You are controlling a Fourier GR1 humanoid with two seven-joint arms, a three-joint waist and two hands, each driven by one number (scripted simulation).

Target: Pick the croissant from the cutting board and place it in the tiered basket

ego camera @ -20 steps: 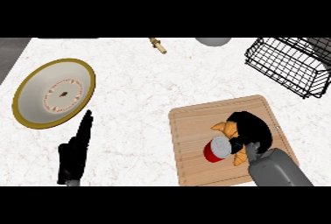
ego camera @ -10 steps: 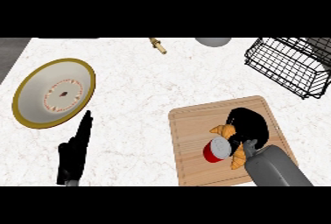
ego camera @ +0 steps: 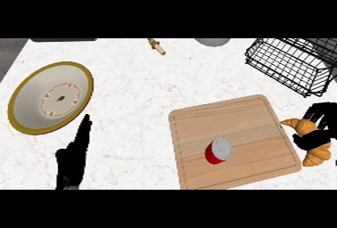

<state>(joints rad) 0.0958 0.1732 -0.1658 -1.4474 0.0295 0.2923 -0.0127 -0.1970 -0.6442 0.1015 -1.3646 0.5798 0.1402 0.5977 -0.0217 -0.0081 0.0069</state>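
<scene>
My right hand (ego camera: 320, 128) is at the picture's right edge, just past the right side of the wooden cutting board (ego camera: 230, 120), with its fingers curled round the golden croissant (ego camera: 309, 140). The croissant's two ends stick out above and below the hand, beyond the board's edge. The black wire tiered basket (ego camera: 293, 62) stands at the back right, further from me than the hand. My left hand (ego camera: 72, 158) rests open at the lower left, fingers pointing up, holding nothing.
A red can with a grey lid (ego camera: 218, 150) lies on the board. A gold-rimmed plate (ego camera: 51, 97) sits at the left. A small tan object (ego camera: 156, 45) and a grey round thing (ego camera: 212, 42) lie along the counter's far edge.
My right hand has carried the croissant from the middle of the board to beyond its right edge. The can is now uncovered. The left hand has not moved.
</scene>
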